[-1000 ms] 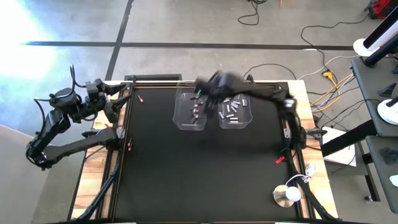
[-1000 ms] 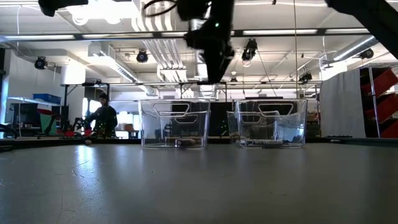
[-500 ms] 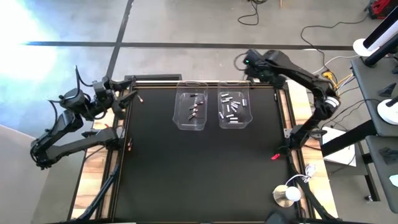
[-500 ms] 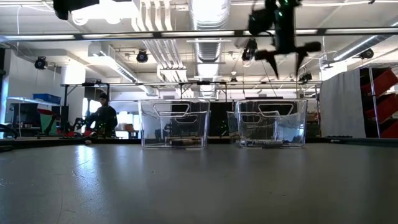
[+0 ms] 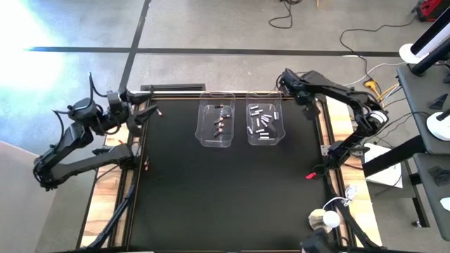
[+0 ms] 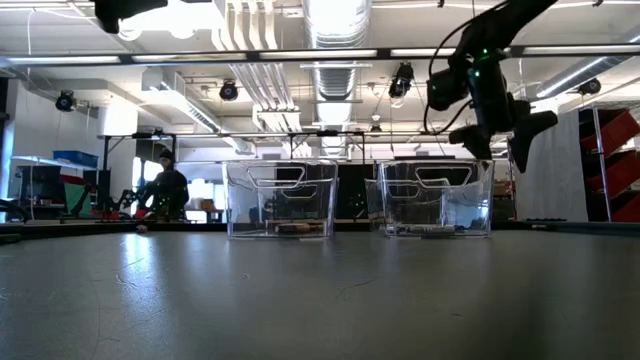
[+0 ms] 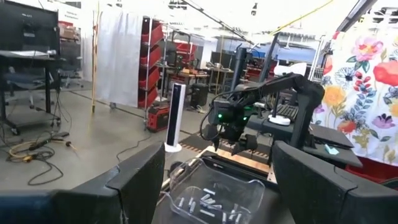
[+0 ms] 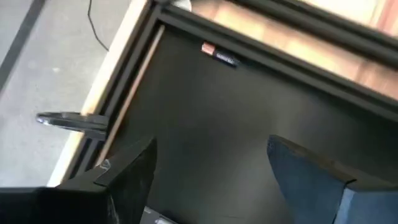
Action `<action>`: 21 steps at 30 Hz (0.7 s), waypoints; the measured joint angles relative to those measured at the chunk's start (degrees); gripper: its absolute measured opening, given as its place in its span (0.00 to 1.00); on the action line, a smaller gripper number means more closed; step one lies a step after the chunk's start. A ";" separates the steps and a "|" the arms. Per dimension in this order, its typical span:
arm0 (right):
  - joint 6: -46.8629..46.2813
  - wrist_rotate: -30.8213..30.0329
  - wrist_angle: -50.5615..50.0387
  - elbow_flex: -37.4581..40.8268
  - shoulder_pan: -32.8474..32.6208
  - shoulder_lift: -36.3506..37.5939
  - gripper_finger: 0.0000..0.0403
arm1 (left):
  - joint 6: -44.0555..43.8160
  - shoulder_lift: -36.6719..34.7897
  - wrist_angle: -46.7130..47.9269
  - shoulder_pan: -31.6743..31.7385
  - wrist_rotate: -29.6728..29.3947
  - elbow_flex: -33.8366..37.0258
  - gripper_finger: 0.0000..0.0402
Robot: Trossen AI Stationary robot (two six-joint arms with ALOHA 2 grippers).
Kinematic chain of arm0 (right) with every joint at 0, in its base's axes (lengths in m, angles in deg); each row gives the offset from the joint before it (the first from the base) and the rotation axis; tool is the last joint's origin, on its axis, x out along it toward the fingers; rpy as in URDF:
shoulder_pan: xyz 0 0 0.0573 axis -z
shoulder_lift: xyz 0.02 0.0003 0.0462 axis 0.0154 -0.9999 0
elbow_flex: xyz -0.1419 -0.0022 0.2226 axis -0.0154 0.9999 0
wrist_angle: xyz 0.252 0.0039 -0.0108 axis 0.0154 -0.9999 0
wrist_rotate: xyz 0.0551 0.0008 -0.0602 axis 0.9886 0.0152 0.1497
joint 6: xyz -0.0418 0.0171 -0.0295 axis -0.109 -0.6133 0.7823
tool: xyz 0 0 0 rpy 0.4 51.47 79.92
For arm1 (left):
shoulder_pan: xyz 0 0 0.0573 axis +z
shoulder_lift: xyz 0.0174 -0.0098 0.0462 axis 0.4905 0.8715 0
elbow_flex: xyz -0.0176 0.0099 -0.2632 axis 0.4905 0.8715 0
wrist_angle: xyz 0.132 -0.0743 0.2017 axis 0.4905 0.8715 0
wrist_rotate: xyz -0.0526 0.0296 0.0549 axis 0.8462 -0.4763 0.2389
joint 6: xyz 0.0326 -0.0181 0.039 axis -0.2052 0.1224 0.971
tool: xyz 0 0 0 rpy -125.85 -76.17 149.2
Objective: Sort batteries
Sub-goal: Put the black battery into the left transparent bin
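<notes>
Two clear plastic bins stand near the table's far edge. The left bin [image 5: 216, 125] [image 6: 281, 198] holds dark, reddish batteries [image 5: 221, 121]. The right bin [image 5: 266, 124] [image 6: 435, 198] holds silvery-white batteries [image 5: 263, 124] [image 7: 208, 200]. One dark battery with a copper end [image 8: 217, 55] lies loose on the black mat. My right gripper [image 5: 304, 97] [image 6: 497, 140] [image 8: 211, 180] hangs open and empty above the mat's far right corner, just right of the right bin. My left gripper [image 5: 144, 112] [image 7: 217, 186] is open and empty at the table's far left edge.
A black mat [image 5: 225, 190] covers the table inside a wooden frame [image 5: 336, 176]. Small red items lie at the mat's left edge [image 5: 146, 165], its far left corner [image 5: 159, 111] and its right edge [image 5: 309, 177]. A person [image 6: 165, 190] stands far behind the table.
My right arm has swung from above the left bin toward the table's right, passing over the far edge, then come down beside the right bin. My left gripper has moved a little toward the table's right. The bins have stayed put.
</notes>
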 joint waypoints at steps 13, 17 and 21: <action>7.64 7.01 12.37 9.16 1.46 0.02 0.83 | -0.43 -0.53 11.29 0.00 0.39 -3.61 0.68; 4.58 6.85 13.32 10.25 1.56 0.02 0.85 | 0.90 -0.53 11.24 0.00 0.17 -3.61 0.68; 4.35 7.70 16.44 11.70 2.76 0.02 0.86 | 1.04 -0.53 11.24 0.02 -1.38 -3.61 0.68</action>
